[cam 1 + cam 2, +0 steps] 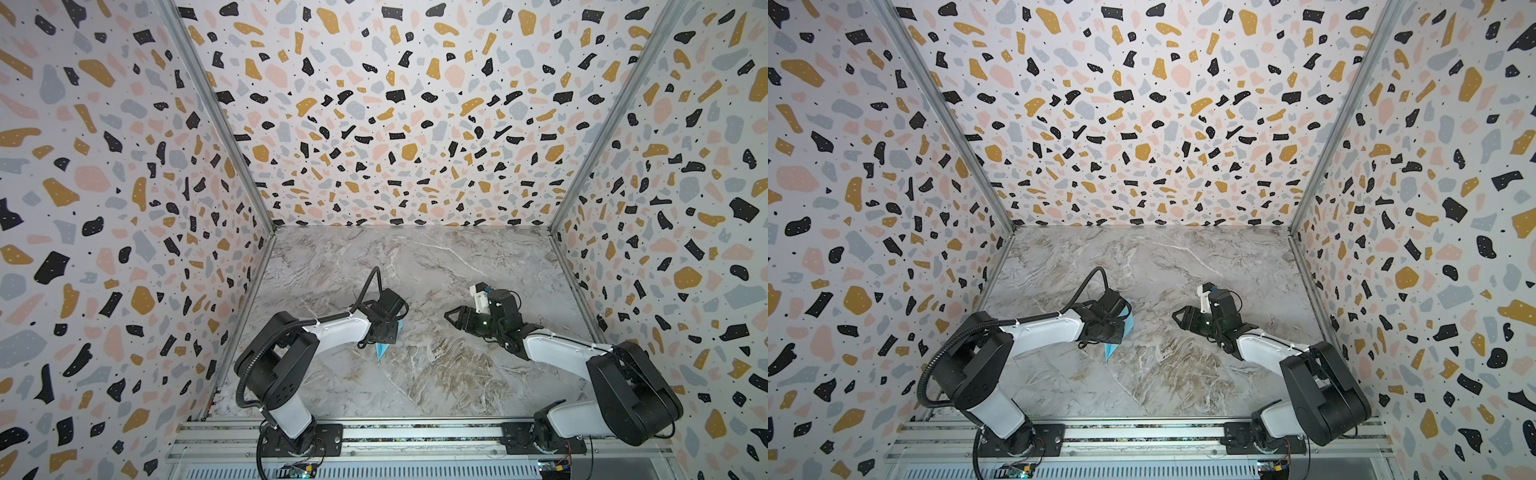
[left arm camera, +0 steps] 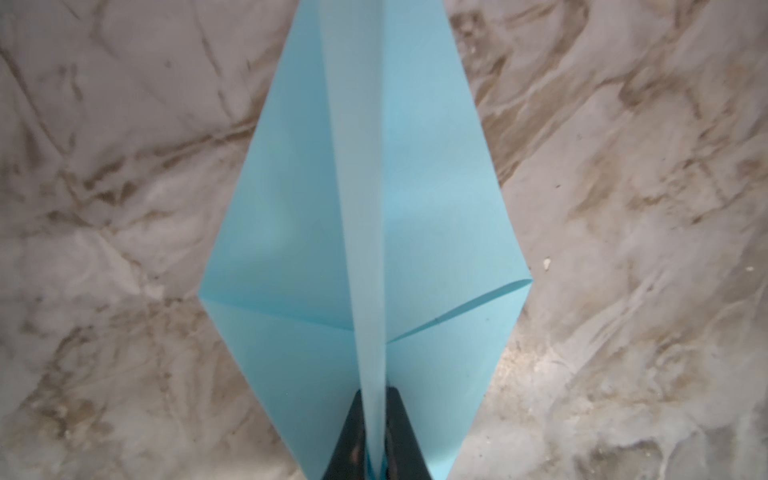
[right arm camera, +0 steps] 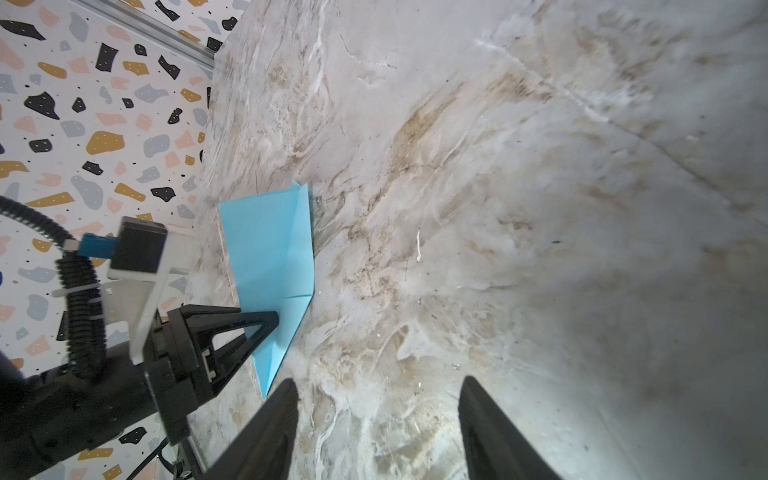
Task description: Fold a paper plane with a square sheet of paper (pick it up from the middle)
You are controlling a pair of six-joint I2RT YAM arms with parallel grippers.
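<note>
while left claw [image 2: 375, 394] pinches the paper plane [image 2: 291, 208], right claw [image 3: 379, 380] gapes.

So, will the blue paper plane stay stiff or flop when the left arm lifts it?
Probably light, and fairly stiff lengthwise: the paper plane has sharp creases and a raised centre fold, pinched by the left jaws. Its thin wings may sag. Hard squeezing would likely crumple it.
</note>
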